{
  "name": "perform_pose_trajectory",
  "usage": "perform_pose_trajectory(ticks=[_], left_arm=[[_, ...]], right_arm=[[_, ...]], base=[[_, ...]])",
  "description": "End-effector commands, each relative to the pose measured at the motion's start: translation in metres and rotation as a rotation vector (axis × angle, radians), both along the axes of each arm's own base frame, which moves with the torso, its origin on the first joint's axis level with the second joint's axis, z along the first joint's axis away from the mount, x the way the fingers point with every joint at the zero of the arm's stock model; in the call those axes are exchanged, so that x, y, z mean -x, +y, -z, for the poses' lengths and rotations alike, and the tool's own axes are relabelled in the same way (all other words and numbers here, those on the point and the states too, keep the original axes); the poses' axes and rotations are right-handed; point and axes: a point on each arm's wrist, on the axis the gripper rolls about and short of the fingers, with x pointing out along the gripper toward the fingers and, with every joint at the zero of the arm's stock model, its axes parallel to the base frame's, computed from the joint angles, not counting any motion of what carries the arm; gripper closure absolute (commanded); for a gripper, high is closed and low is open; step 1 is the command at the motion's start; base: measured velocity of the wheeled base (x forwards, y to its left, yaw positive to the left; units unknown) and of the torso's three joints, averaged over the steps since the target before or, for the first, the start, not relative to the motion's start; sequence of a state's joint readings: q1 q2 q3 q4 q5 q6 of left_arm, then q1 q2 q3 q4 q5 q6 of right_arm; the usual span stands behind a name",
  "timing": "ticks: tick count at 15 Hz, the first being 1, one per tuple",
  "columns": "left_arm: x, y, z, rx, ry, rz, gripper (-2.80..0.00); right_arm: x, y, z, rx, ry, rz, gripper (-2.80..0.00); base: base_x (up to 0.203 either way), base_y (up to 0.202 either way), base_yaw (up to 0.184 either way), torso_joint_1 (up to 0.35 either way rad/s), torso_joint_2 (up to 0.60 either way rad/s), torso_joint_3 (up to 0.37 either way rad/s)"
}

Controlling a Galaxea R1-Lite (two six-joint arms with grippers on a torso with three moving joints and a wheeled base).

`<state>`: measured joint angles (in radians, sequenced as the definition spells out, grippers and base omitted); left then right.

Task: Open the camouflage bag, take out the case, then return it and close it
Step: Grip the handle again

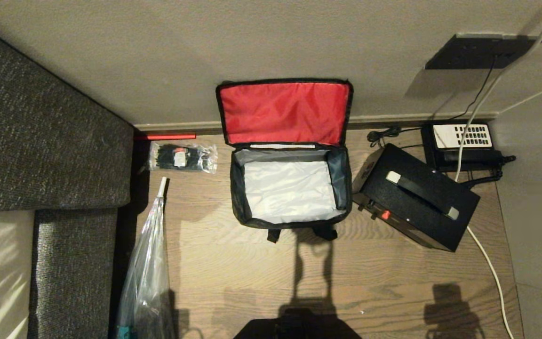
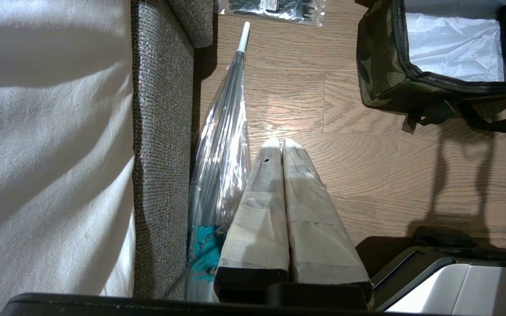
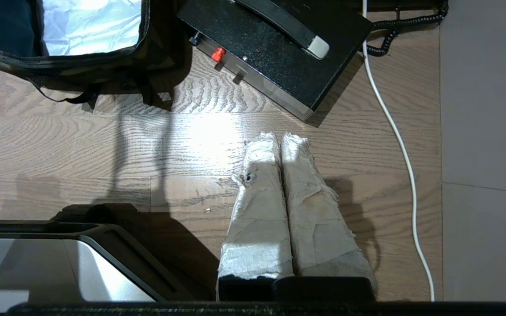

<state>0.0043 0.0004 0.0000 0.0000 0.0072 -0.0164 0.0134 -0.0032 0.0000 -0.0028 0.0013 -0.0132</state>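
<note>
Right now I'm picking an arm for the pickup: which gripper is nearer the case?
Right. The right gripper hangs shut over the floor just short of the case; the left gripper, also shut, sits beyond the camouflage bag, beside the sofa.

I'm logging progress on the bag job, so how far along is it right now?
Done: the camouflage bag stands open, red lid up, silver interior empty; the case lies on the floor beside it. In hand: nothing; the left gripper and right gripper hang over bare floor, jaws shut. Left: returning the case and closing the bag.
</note>
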Motion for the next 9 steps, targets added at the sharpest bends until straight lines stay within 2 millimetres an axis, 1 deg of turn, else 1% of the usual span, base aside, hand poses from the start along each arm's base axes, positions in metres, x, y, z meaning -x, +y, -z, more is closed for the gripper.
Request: perform_pose_trajectory(ticks=[1, 9], left_arm=[[-0.0001, 0.0, 0.0009, 0.0, 0.001, -0.001, 0.0], [-0.0001, 0.0, 0.0009, 0.0, 0.001, -0.001, 0.0]], right_arm=[[0.0, 0.0, 0.0, 0.001, 0.0, -0.001, 0.0], [0.0, 0.0, 0.0, 0.001, 0.0, -0.001, 0.0]], base=[[0.0, 0.0, 0.0, 0.0, 0.0, 0.0], [0.0, 0.0, 0.0, 0.0, 0.0, 0.0]])
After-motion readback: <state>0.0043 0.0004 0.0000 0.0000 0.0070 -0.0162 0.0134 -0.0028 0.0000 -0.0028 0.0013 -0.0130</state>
